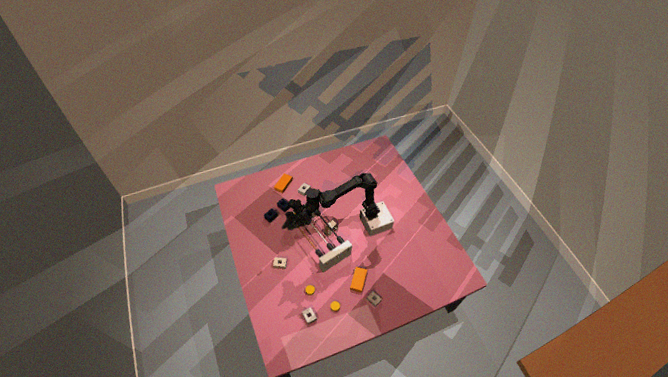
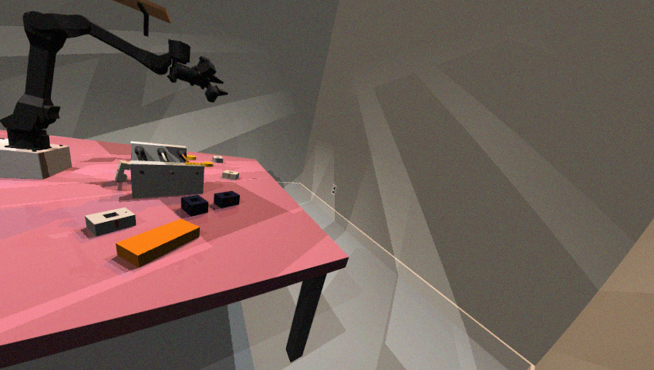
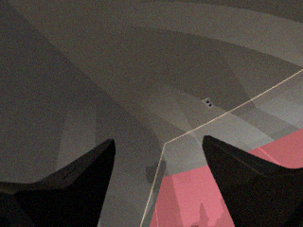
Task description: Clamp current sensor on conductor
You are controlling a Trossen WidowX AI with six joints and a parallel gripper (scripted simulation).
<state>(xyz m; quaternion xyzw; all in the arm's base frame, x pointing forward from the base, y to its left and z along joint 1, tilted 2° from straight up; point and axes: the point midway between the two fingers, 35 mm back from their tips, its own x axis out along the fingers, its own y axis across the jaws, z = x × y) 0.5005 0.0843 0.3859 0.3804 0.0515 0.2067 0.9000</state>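
Note:
My gripper (image 2: 224,87) (image 3: 159,143) is open and empty, high above the table (image 1: 417,269) (image 2: 257,257). In the wrist view only wall, floor and a table corner show between its fingers. A small pale object (image 1: 332,224) (image 2: 121,171), which looks like the open sensor, stands on the table beside the conductors, on the robot base's side. Its arrow cannot be made out. Several conductors run between two upright grey panels (image 1: 335,255) (image 2: 167,180), the far one partly hidden by the arm in the top view. The LOAD marking is not legible.
Orange blocks (image 1: 282,182) (image 1: 359,280) (image 2: 158,240), pale blocks with square holes (image 1: 279,263) (image 2: 109,222) and yellow discs (image 1: 310,289) (image 1: 334,306) lie around the panels. Two dark blocks (image 1: 270,215) (image 2: 194,205) sit by the panel nearer the exterior camera.

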